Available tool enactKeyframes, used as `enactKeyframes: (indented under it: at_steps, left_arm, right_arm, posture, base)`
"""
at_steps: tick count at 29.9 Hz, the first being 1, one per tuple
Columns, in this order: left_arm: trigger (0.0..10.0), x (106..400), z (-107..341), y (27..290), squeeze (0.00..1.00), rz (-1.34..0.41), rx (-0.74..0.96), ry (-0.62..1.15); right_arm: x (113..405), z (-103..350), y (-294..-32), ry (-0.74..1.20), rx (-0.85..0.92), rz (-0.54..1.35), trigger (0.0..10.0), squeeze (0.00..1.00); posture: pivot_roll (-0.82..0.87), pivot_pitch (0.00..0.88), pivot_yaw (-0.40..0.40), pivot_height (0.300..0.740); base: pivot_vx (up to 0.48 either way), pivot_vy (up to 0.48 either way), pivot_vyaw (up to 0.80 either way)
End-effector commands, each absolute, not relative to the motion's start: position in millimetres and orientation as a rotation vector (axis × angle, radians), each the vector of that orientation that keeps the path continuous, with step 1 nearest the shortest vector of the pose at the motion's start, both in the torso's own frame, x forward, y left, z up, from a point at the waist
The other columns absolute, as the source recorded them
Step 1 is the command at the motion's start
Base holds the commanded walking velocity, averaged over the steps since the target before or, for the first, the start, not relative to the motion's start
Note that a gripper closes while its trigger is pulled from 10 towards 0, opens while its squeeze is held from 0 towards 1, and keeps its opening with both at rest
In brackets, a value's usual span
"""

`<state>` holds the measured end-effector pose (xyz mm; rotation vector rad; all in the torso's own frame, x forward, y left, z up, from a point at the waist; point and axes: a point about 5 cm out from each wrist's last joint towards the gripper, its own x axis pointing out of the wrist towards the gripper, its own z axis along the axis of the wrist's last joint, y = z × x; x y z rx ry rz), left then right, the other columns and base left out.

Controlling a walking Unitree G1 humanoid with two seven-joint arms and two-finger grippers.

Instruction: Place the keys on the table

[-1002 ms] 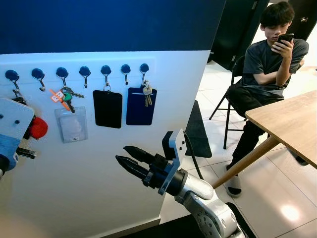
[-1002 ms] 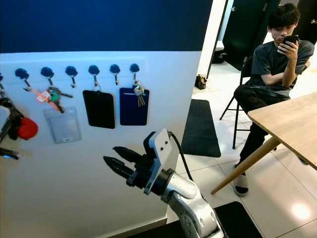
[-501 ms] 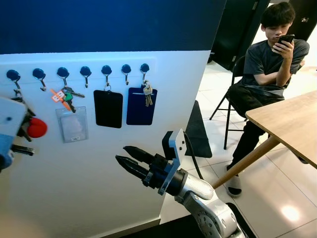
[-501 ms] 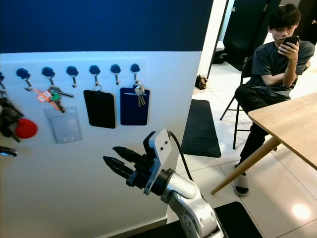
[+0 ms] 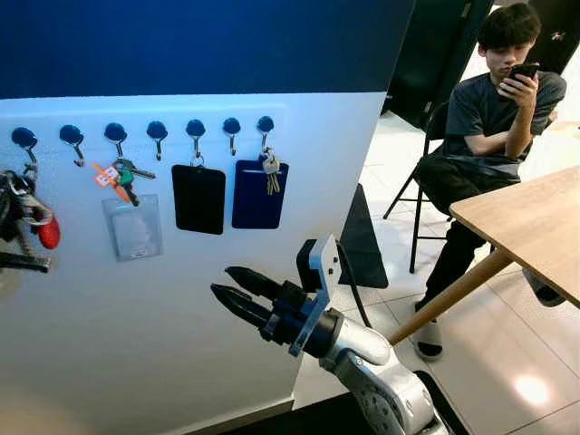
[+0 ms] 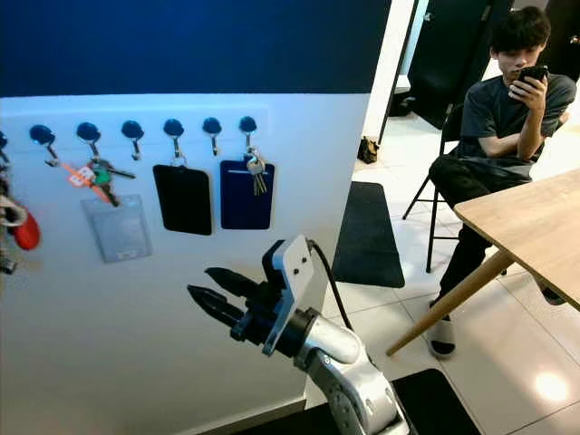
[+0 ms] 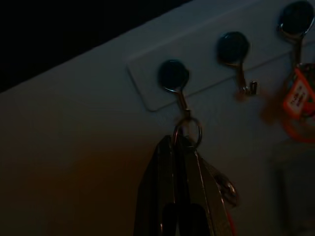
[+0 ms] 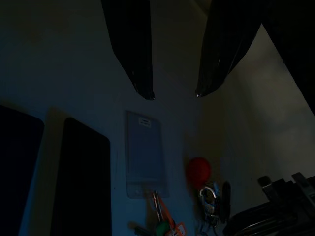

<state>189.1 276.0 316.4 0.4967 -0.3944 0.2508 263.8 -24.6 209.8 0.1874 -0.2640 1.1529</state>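
Left wrist view: round metal key ring (image 7: pixel 188 134), pincer-pinched (image 7: pixel 183 147).

A home entryway is suggested: key hooks (image 5: pixel 155 132) at 11 o'clock, wooden table (image 5: pixel 530 222) at 3 o'clock.

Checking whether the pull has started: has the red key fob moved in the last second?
Yes. The red key fob has slid left, away from the clear badge holder, with the left gripper shut on its keys.
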Motion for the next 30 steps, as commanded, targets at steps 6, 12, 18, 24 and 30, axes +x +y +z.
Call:
enactKeyframes:
  at_steps: [6, 12, 18, 24, 30]
  left_arm:
    - [10.0, 192, 329, 273, 0.00, 0.277, 0.452, -0.475]
    - [10.0, 192, 340, 279, 0.00, 0.317, 0.401, -0.523]
    - [10.0, 193, 344, 276, 0.00, 0.296, 0.383, -0.540]
    - [10.0, 195, 351, 277, 0.00, 0.307, 0.317, -0.572]
    - [10.0, 191, 341, 296, 0.00, 0.357, 0.292, -0.511]
  right_arm:
    - [263, 209, -24, -0.257, 0.200, 1.166, 10.0, 0.00]
    - [263, 209, -23, -0.258, 0.201, 1.164, 10.0, 0.00]
    - [263, 209, -23, -0.259, 0.202, 1.163, 10.0, 0.00]
    - [263, 209, -23, -0.260, 0.205, 1.158, 10.0, 0.00]
    - [262, 208, -24, -0.258, 0.207, 1.151, 10.0, 0.00]
  posture:
    - [0.29, 0.140, -0.069, 0.740]
    - [0.29, 0.138, -0.067, 0.740]
    - [0.29, 0.139, -0.064, 0.740]
    - [0.29, 0.141, -0.058, 0.740]
    - [0.29, 0.145, -0.056, 0.740]
  base:
    - [0.000, 0.000, 0.00]
    - [0.000, 0.000, 0.00]
    - [0.000, 0.000, 0.00]
    - [0.000, 0.000, 0.00]
    - [0.000, 0.000, 0.00]
